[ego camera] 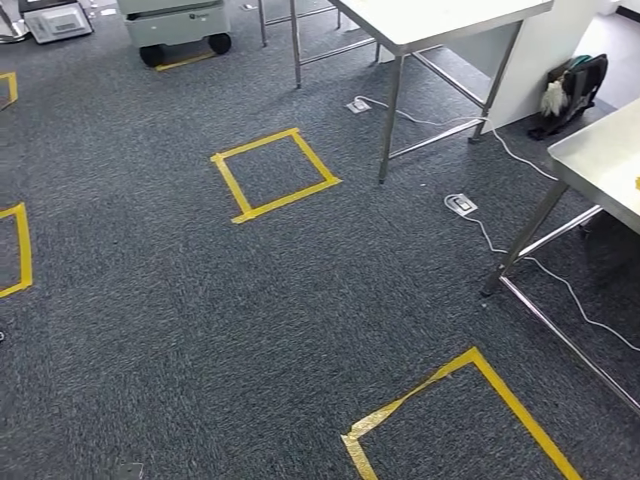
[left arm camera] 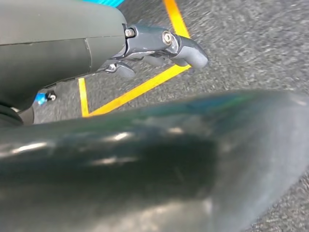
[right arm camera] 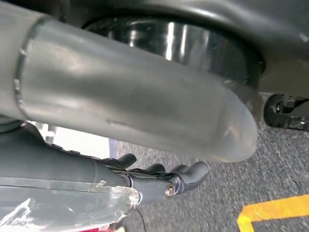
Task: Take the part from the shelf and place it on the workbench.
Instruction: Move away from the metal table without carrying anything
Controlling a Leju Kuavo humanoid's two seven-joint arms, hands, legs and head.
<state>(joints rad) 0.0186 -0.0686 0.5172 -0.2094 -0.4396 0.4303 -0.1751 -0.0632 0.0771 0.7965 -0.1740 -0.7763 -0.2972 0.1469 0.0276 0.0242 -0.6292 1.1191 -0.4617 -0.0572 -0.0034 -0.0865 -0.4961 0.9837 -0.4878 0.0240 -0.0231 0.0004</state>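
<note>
Counter edge sits at my right over taped carpet, and I see left hand and right hand hanging empty, fingers loosely extended.

Floor carpet: grey, rough, matt pile. Tape squares: yellow, smooth, slightly creased, the near right one wrinkled at its corner. Far table and right table: smooth white tops, bare metal legs. Cables: white plastic. Left hand and right hand: dark smooth plastic fingers, semi-gloss.
</note>
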